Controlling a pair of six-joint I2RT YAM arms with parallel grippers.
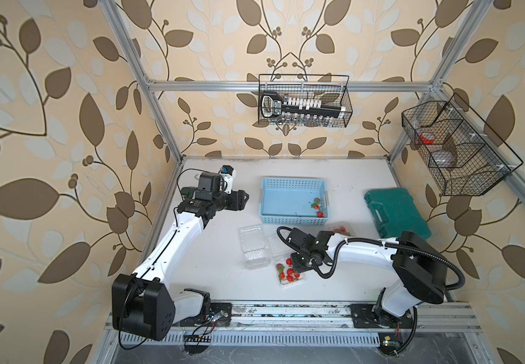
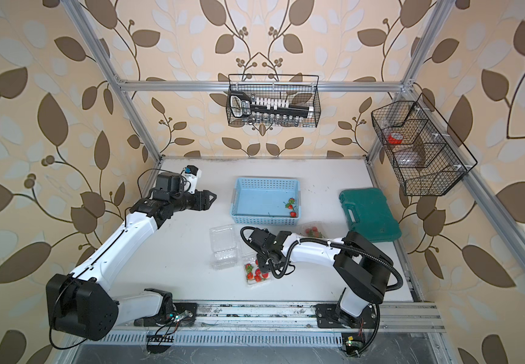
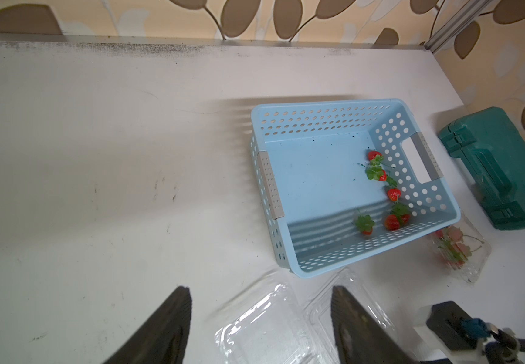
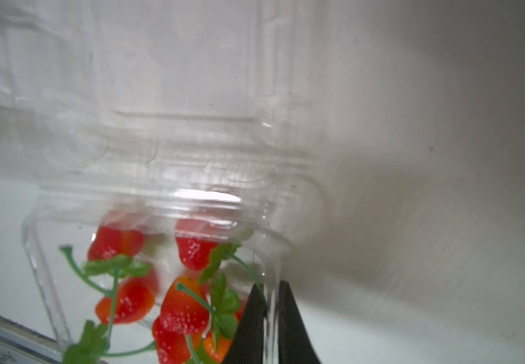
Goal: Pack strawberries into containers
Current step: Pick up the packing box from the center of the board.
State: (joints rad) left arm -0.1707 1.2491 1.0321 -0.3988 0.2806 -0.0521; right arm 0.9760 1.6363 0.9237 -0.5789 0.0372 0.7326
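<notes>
- My right gripper (image 4: 270, 286) is pressed together on the thin clear side wall of the open container (image 4: 147, 198) nearest the front rail. One finger is inside, one outside, and the plastic is pinched between them.
- The strawberries (image 4: 185, 315) in that container are red with green caps and thin stems. They lie piled against one another, and one leafy cap touches my inner finger.
- In both top views my right wrist hangs over this container's far end. Its hinged lid lies open on the white table (image 1: 210, 252), partly under the arm.
- My left gripper (image 3: 259, 302) is spread wide with nothing between the fingers. It hovers above the table's left side and points toward the blue basket (image 1: 292, 182).
- The empty container (image 1: 252, 249) lies open just beside the filled one, on its left.
- More strawberries lie loose in the blue basket, gathered along its right end wall and near corner.
- A third container (image 1: 343, 229) sits between the basket and the green case (image 1: 396, 212), with berries showing through its plastic. My right arm hides part of it, and I cannot tell whether its lid is latched.
- Two black wire baskets (image 1: 303, 101) hang on the frame, well apart from everything on the table.
</notes>
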